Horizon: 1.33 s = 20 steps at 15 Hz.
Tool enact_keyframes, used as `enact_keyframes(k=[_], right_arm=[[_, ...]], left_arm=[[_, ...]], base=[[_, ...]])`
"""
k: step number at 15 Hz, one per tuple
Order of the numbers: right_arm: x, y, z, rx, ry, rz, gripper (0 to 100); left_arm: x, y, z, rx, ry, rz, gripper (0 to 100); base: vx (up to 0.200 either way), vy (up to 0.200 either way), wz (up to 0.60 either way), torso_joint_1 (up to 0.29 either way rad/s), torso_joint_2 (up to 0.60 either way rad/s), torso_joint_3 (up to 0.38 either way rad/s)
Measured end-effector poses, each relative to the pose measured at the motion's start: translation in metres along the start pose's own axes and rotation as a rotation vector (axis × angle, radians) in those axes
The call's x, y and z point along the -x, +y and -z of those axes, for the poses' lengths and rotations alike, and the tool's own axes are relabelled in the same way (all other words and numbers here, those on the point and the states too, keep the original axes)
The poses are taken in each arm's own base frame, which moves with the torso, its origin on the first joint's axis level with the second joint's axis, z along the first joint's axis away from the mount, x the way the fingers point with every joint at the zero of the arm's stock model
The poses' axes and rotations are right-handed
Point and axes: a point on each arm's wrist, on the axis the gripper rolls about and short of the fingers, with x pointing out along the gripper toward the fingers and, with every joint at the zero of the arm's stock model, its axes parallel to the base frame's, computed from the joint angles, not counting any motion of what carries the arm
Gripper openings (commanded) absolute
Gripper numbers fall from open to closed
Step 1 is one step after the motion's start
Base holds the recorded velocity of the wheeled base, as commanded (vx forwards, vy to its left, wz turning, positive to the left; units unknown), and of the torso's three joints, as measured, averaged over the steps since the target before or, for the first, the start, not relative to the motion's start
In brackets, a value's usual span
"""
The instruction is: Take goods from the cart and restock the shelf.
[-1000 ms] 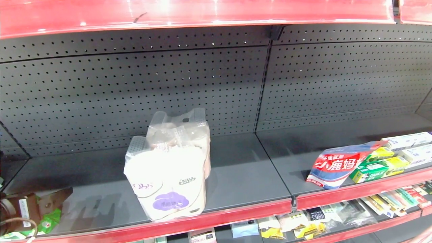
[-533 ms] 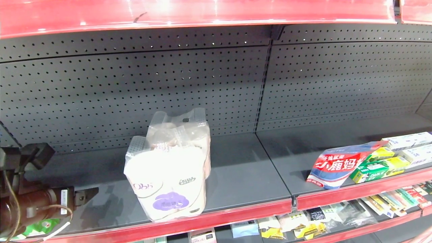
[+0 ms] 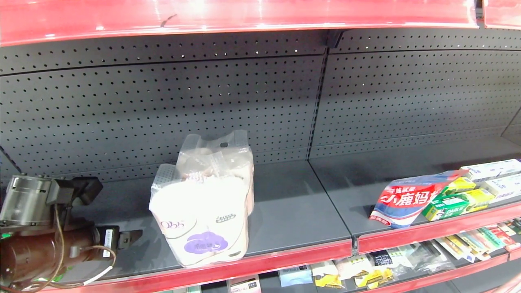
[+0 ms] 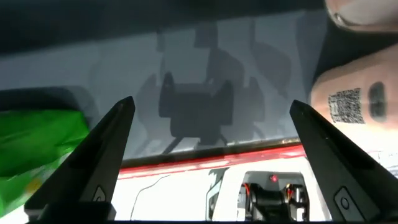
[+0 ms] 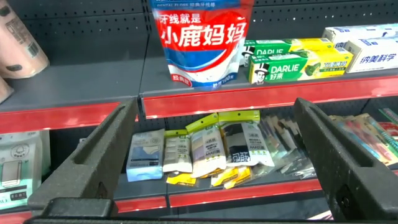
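While the grey shelf [image 3: 293, 211] runs across the whole width, a pack of toilet rolls [image 3: 203, 215] stands at its front edge. Just left of the pack, the left gripper [image 3: 118, 211] hovers above the shelf, fingers [image 4: 106, 162] spread and empty. The right gripper [image 5: 216, 112], likewise spread and empty, faces a red-and-blue pouch [image 5: 202, 37] leaning against toothpaste boxes [image 5: 292, 59].
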Motion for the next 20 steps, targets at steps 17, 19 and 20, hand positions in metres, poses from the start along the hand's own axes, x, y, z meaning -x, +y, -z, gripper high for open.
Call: enact_keyframes(k=[17,19,20], right_arm=[[0.0,0.0,0.0,0.0,0.0,0.0,100],[0.0,0.0,0.0,0.0,0.0,0.0,100],[0.0,0.0,0.0,0.0,0.0,0.0,100]], left_arm=[[-0.05,-0.017,0.002,-0.032,0.016,0.059,100],[-0.054,-0.021,0.001,-0.043,0.01,0.07,100],[-0.056,-0.023,0.002,-0.048,0.011,0.075,100]], base=[[0.0,0.0,0.0,0.0,0.0,0.0],[0.0,0.0,0.0,0.0,0.0,0.0],[0.0,0.0,0.0,0.0,0.0,0.0]])
